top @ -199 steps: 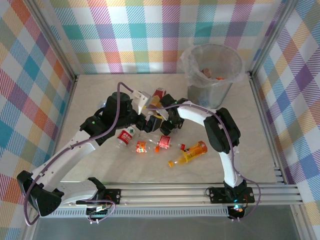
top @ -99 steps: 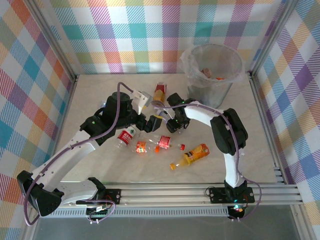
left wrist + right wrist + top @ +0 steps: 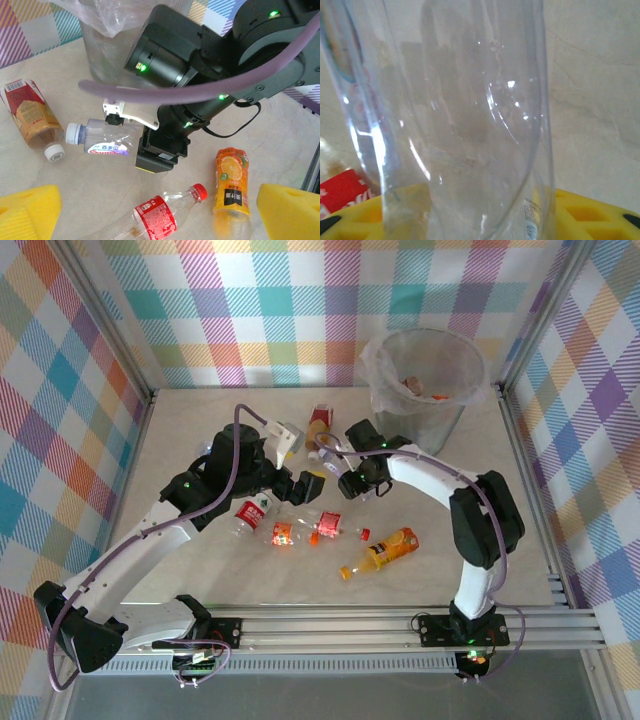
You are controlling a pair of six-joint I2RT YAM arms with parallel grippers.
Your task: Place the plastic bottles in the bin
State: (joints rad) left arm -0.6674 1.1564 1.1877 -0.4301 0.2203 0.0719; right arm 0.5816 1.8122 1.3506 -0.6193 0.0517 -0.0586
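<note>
Pastel plaid panels are set around a pale, stone-patterned tabletop (image 3: 200, 420), and the bin (image 3: 415, 425), lined with a clear bag, is placed in the far right corner. The right gripper (image 3: 137, 145) is clenched on the base end of a clear bottle (image 3: 102, 140) with a white cap and a blue-printed label. This bottle is held sideways in front of the bin; it is lifted off the table. In the right wrist view its transparent body (image 3: 470, 125) is seen pressed between the yellow pads (image 3: 590, 215).

A brown bottle (image 3: 27, 117) with a red label is laid just beside it, the two caps near each other. The left gripper (image 3: 155, 212) is spread wide with nothing grasped, and is held above a red-labelled bottle (image 3: 155, 217) lying on the table. An orange bottle (image 3: 231, 185) is found nearer the front, apart from both grippers. Two more red-labelled bottles (image 3: 252, 512) are scattered at the table's middle.
</note>
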